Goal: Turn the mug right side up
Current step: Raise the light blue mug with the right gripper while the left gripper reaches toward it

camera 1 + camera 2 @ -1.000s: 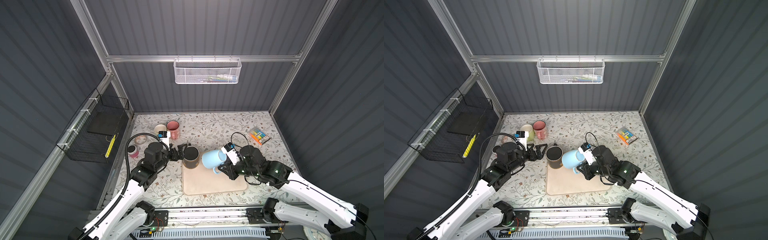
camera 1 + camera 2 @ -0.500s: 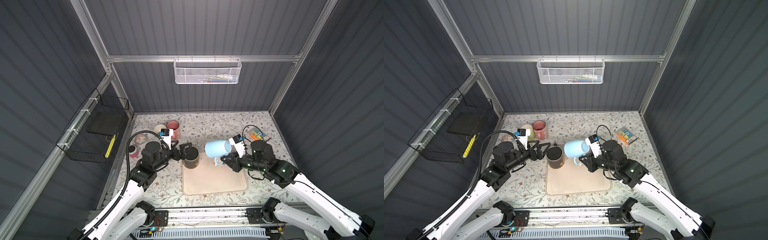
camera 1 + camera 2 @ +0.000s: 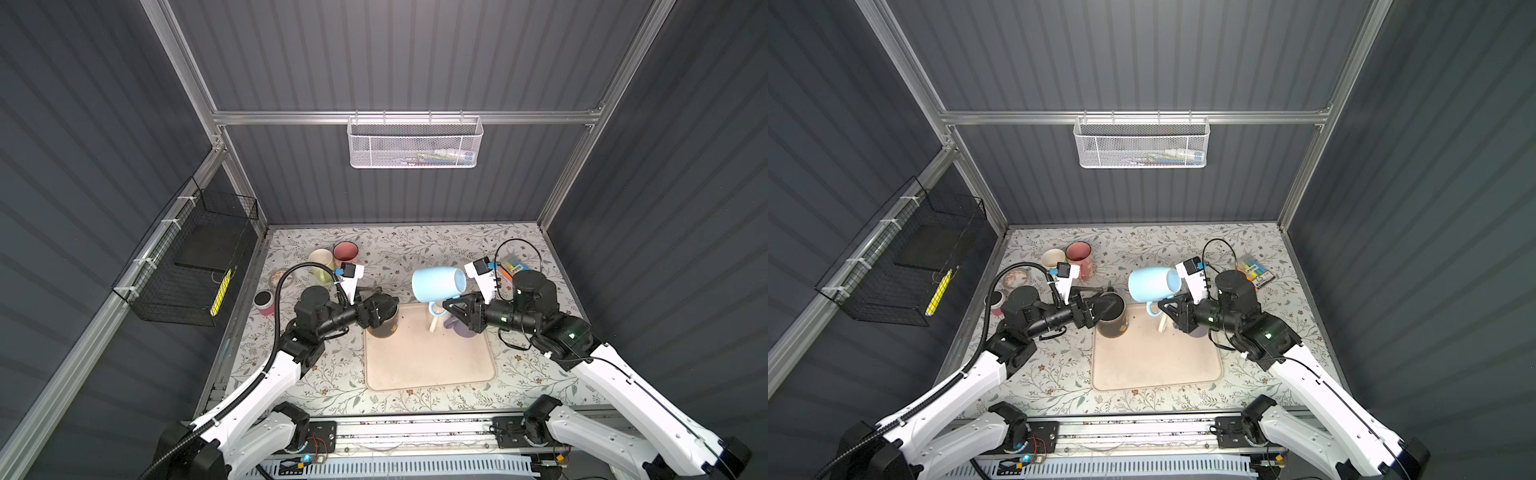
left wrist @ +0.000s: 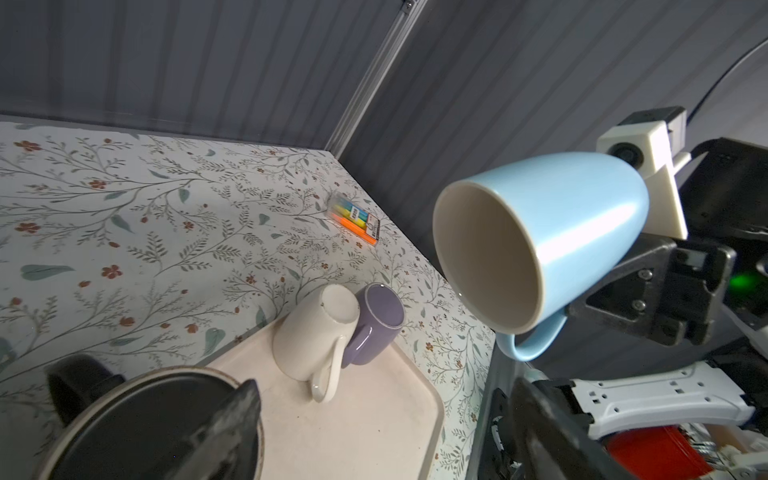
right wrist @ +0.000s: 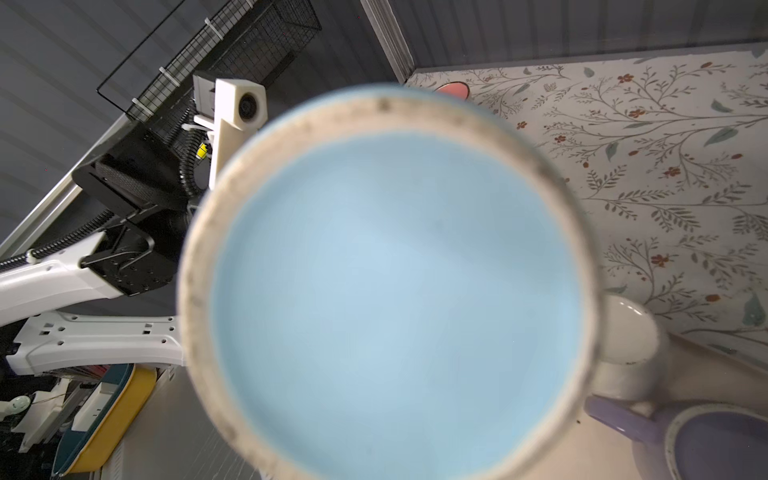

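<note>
Mug (image 3: 436,284), pale blue, hangs in the air on its side over the far edge of the tray. Its mouth faces the left arm, its base faces the right wrist camera, and its handle points down. The table (image 3: 415,245) has a floral print and fills the floor of the cell. A beige tray (image 3: 428,361) lies on its near middle.

The right gripper (image 3: 453,304) reaches in from the right and is clamped tight on the mug at its handle. In the right wrist view the blurred base fills most of the frame. The left gripper (image 3: 380,301) hovers at the tray's far left corner with its jaws wide apart, holding nothing. One finger (image 4: 232,415) is over the mouth of the black mug (image 3: 384,326), which stands upright there.

Along the tray's far edge, right of the middle, a white mug (image 4: 311,336) and a purple mug (image 4: 376,328) sit base up, touching side by side. A pink mug (image 3: 345,251) and a cream mug (image 3: 320,261) stand side by side near the table's far left corner. A marker pack (image 3: 513,266) lies near the far right edge.
</note>
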`<state>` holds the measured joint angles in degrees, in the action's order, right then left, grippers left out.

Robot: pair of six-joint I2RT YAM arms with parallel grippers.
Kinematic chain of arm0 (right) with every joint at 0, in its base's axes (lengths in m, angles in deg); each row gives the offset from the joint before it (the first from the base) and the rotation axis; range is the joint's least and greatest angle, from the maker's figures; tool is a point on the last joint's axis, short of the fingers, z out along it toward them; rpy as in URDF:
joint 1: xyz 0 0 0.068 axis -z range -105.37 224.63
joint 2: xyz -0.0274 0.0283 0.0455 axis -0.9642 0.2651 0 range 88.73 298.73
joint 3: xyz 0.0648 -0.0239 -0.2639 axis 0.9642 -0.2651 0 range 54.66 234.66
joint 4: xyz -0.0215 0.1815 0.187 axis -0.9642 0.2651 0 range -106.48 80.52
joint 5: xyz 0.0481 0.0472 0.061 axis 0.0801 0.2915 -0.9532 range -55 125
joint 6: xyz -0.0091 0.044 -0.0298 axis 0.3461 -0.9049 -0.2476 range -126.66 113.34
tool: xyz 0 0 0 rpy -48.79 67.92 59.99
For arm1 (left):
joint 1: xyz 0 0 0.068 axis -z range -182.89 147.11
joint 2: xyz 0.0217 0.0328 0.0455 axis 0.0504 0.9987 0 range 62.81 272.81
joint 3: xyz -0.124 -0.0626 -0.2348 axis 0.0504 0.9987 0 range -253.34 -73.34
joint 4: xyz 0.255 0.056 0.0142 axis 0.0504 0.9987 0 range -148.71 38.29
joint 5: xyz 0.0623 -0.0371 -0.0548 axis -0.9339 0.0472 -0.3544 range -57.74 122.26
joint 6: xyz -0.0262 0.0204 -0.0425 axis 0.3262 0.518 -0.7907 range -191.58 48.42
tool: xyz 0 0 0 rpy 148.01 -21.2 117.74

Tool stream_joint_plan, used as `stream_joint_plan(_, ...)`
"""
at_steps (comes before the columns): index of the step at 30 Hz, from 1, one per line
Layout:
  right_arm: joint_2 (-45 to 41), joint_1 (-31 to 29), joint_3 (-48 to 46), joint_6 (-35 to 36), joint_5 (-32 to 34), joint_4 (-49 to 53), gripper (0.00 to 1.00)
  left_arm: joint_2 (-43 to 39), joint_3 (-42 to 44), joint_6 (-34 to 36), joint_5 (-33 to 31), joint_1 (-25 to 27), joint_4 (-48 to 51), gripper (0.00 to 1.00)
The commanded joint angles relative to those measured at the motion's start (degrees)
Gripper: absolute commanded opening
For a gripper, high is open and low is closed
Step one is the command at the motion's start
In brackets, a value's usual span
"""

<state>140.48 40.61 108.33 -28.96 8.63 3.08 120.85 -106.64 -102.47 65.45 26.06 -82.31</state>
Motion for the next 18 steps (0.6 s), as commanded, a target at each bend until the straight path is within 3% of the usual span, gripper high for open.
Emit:
stream_joint_plan(1,-0.16,0.66,2.85,-0.07,-3.19,-7.48,0.00,2.48,-0.18,-4.33,7.37,0.41,-10.84,0.93)
stream_joint_plan(14,1.69,3.30,2.49,-2.45,-9.81,-14.97,0.00,10.82,-1.38,-10.21,14.50,0.93,-25.76,0.92)
stream_joint_plan(18,2.48,3.97,2.49,-3.44,-11.77,-17.45,0.00,14.13,-2.22,-13.44,15.49,1.11,-32.20,0.86)
